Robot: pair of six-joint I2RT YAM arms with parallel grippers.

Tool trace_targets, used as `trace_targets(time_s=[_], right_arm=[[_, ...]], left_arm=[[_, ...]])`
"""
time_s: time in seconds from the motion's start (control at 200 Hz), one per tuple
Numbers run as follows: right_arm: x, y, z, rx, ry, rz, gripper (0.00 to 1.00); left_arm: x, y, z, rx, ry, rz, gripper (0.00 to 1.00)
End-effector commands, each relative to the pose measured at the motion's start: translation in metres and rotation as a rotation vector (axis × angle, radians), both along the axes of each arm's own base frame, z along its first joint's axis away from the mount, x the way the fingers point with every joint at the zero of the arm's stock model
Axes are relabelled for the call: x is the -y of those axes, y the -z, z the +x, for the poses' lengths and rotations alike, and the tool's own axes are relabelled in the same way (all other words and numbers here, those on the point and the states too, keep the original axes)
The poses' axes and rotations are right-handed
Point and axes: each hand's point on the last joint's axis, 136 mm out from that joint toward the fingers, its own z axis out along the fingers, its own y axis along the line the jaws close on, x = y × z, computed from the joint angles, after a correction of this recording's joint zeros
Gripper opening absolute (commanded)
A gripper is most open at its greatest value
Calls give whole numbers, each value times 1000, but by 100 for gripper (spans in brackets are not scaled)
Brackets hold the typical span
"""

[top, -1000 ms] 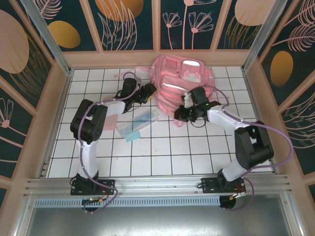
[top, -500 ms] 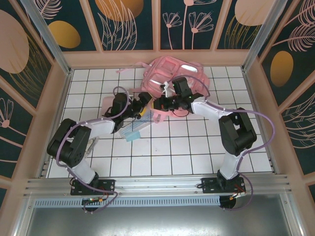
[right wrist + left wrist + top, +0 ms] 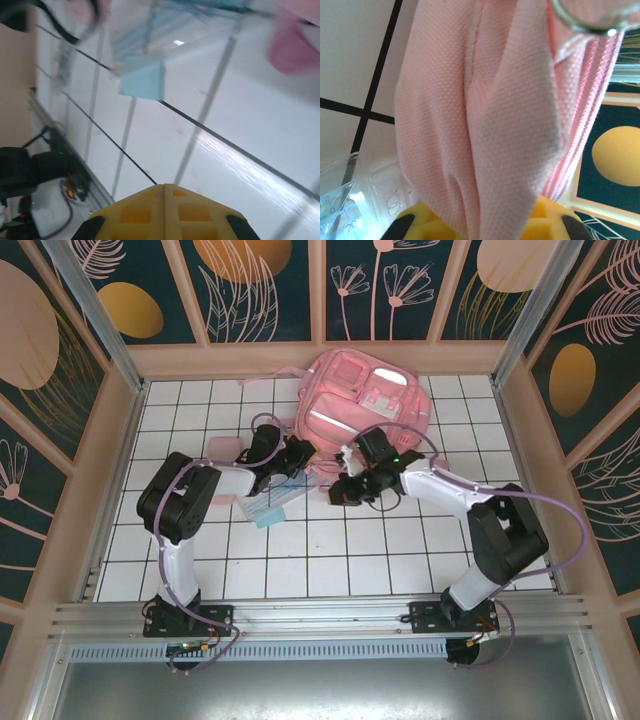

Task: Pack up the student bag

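Bag (image 3: 362, 400): large, soft, pink, lying flat at 12 o'clock on the white-tiled table (image 3: 330, 550), close against the far wall, with its glossy pockets and white strip facing up. Left gripper (image 3: 299, 452): at the bag's 7 o'clock corner and touching it. In the left wrist view a fold of the bag's pink woven fabric runs down between the yellow pads (image 3: 543, 223), which stand nearly together, so the jaws appear clamped on that fold; the fabric covers the seam between them. Ring (image 3: 590, 14): metal, at 1 o'clock in that view, beside a ribbed pink strap edge. Right gripper (image 3: 337, 493): just off the bag's 6 o'clock edge, apart from it and above bare tile. In the right wrist view its yellow pads (image 3: 135, 212) meet along a centre line, fully closed with nothing between them. Pouch (image 3: 275, 498): clear with blue contents, flat on the table at 7 o'clock from the left gripper, near it; ruler markings show through the plastic in the left wrist view. Pink case (image 3: 221, 449): small and flat, at 9 o'clock from the left gripper, partly under the left arm. Right wrist view blurred; finer detail cannot be told.
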Motion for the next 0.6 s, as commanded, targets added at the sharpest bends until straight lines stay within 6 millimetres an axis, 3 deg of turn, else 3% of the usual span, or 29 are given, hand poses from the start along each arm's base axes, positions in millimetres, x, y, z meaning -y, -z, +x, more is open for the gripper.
trace_targets(time_s=[0.0, 0.06, 0.125, 0.295, 0.415, 0.535, 0.545, 0.595], right_arm=[[80, 37, -1, -80, 124, -265, 0], [97, 38, 13, -55, 178, -303, 0], [94, 30, 25, -27, 185, -272, 0], [42, -4, 54, 96, 177, -102, 0], [0, -28, 56, 154, 176, 31, 15], [-14, -39, 57, 179, 223, 88, 23], [-14, -39, 57, 179, 233, 91, 23], [-11, -39, 59, 187, 286, 100, 28]], left_arm=[[-23, -54, 24, 185, -47, 56, 0], [-27, -58, 22, 192, -36, 79, 0], [-27, -62, 20, 199, -23, 84, 0], [-14, -75, 12, 193, -19, -41, 0], [12, -94, 2, 205, 2, -142, 0], [32, -106, -8, 213, 0, -198, 0], [32, -99, -11, 197, -3, -193, 0], [39, -99, -17, 189, -2, -223, 0]])
